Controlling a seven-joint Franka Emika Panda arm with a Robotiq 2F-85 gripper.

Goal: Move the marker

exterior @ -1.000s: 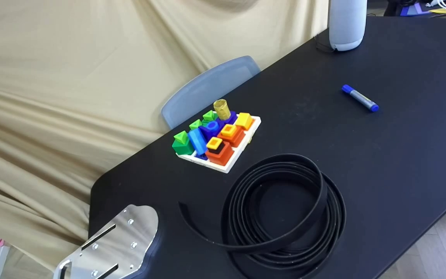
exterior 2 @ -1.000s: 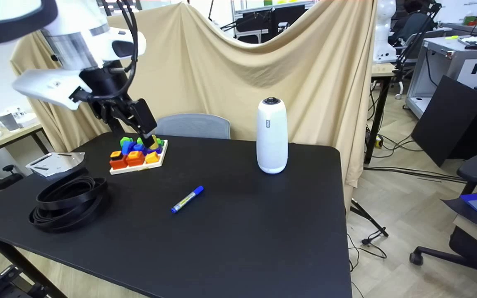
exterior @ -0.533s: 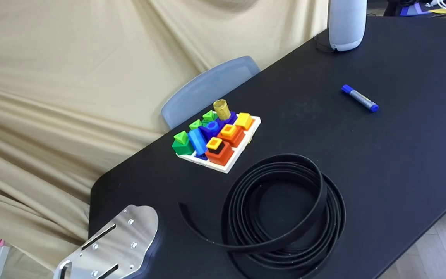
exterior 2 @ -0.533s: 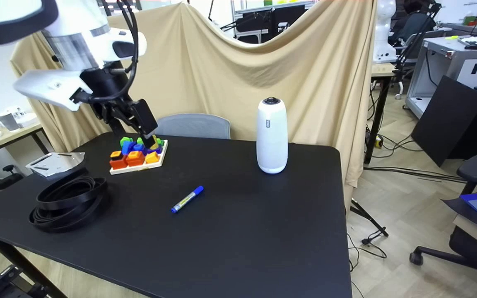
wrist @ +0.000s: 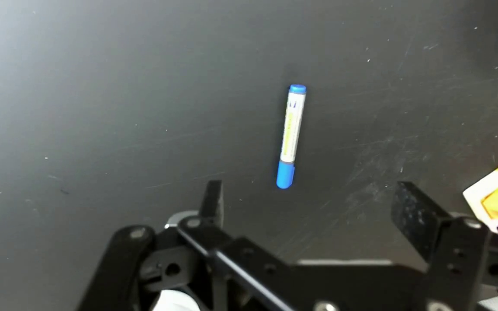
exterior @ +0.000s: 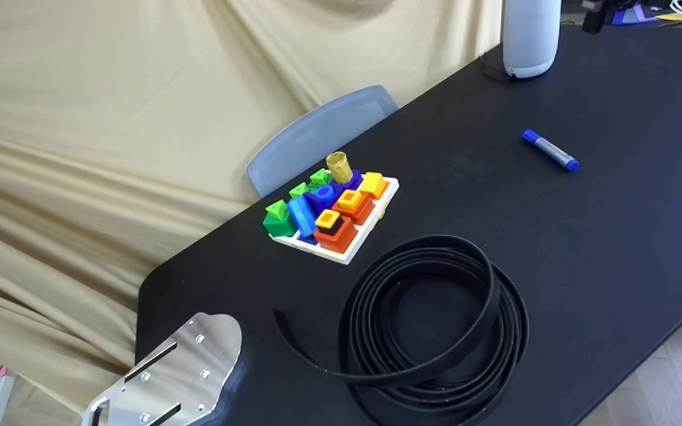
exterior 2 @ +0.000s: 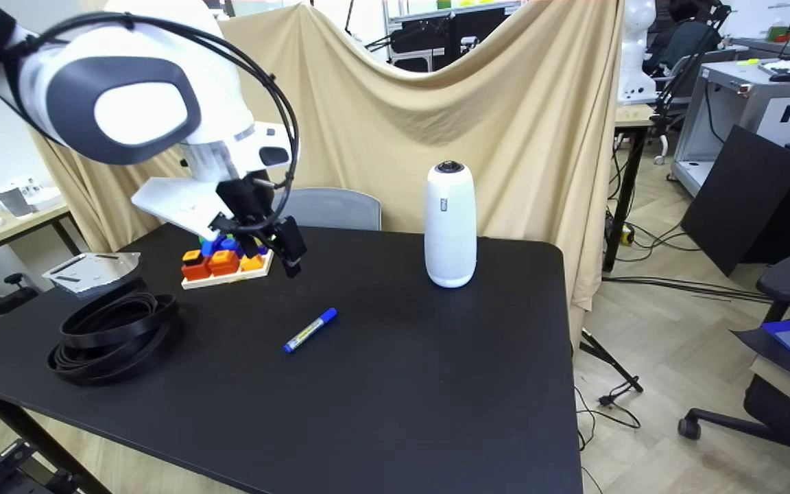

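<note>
The marker is slim, with a blue cap, blue end and pale barrel. It lies flat on the black table in both exterior views (exterior: 551, 150) (exterior 2: 310, 331). In the wrist view the marker (wrist: 291, 136) lies ahead of the jaws, its blue cap towards them and a little left of the middle of the gap. My gripper (wrist: 309, 185) is open, with nothing between its fingers. In an exterior view the gripper (exterior 2: 273, 255) hangs above the table, behind and left of the marker and apart from it. Only a dark fingertip (exterior: 594, 21) shows at the top right in an exterior view.
A white board with chunky coloured blocks (exterior: 335, 226) stands beside the table's back edge. A coil of black strap (exterior: 521, 331) lies near it. A tall white device (exterior 2: 450, 226) stands at the back. A metal plate (exterior: 193, 367) is at the table's end.
In an exterior view the arm and gripper have moved right, from over the blocks towards the marker. A dark fingertip has come into view at the top right. The marker has not moved.
</note>
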